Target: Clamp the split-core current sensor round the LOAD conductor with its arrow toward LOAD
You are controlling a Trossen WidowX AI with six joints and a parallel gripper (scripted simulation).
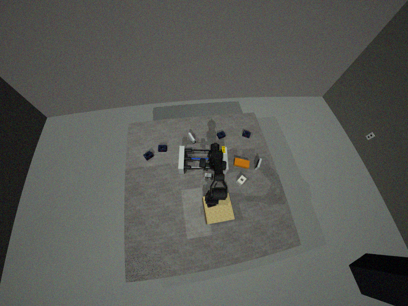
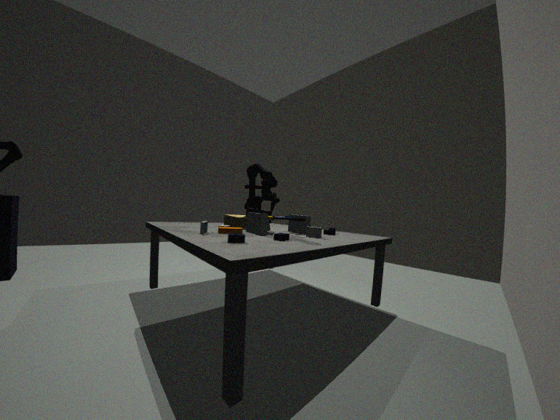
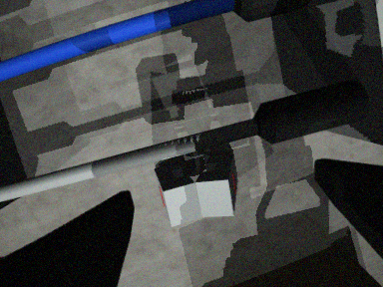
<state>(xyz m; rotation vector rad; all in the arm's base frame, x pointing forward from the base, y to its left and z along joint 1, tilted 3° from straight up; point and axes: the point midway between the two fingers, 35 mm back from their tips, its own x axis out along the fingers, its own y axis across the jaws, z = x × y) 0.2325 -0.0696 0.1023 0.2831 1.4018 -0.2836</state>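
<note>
The open current sensor (image 1: 209,176) (image 3: 214,198) stands on the table on the arm-base side of the conductor rack. From above it shows pale faces, a dark body and thin red edges. The yellow LOAD marker (image 1: 223,149) is on the right rack block, at the far conductor (image 1: 199,151). The blue conductor (image 3: 135,30) is in the middle, and the pale grey conductor (image 3: 60,180) is nearest the sensor. My gripper (image 3: 223,184) is open and empty, above the sensor, one finger to each side in the wrist view. Its fingers cannot be made out in the top and exterior views.
White rack blocks (image 1: 181,159) hold the conductors' ends. An orange block (image 1: 241,162) (image 2: 230,229) and a white holed block (image 1: 241,179) lie right of the rack. Dark blue blocks (image 1: 162,147) (image 2: 236,237) and a thin white piece (image 1: 191,137) lie around it.
</note>
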